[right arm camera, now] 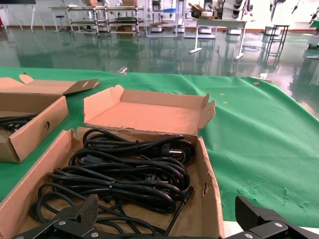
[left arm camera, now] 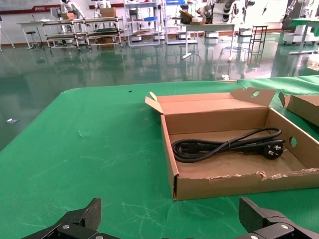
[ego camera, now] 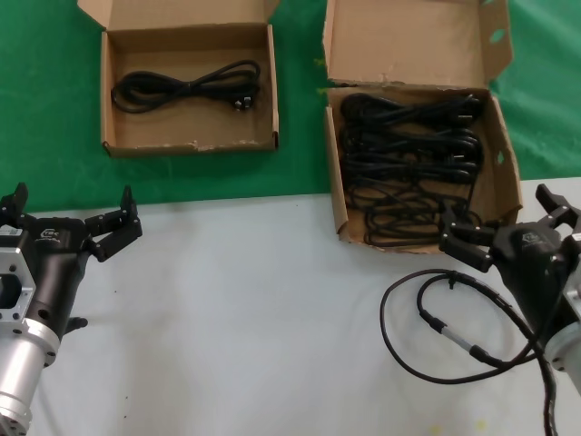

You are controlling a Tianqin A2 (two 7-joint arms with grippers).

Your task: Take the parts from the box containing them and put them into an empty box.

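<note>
The larger, deeper box (ego camera: pixel 507 168) sits at the right on the green cloth, its tall lid flap up, with several black cord bundles (ego camera: pixel 408 154) inside. The smaller shallow box (ego camera: pixel 191 143) at the left holds one looped cord (ego camera: pixel 186 88). My right gripper (ego camera: pixel 497 216) hovers open at the larger box's near corner, and the right wrist view shows the cords (right arm camera: pixel 129 169) just beyond its open gripper (right arm camera: pixel 167 214). My left gripper (ego camera: pixel 73 207) is open over the white table, short of the smaller box (left arm camera: pixel 224 186) with its cord (left arm camera: pixel 224 145); nothing is between its fingers (left arm camera: pixel 172 219).
A thick black robot cable with a white-banded connector (ego camera: pixel 440 329) loops on the white table (ego camera: pixel 254 309) in front of the right arm. The green cloth (ego camera: pixel 54 109) covers the far half. The two boxes stand about a hand's width apart.
</note>
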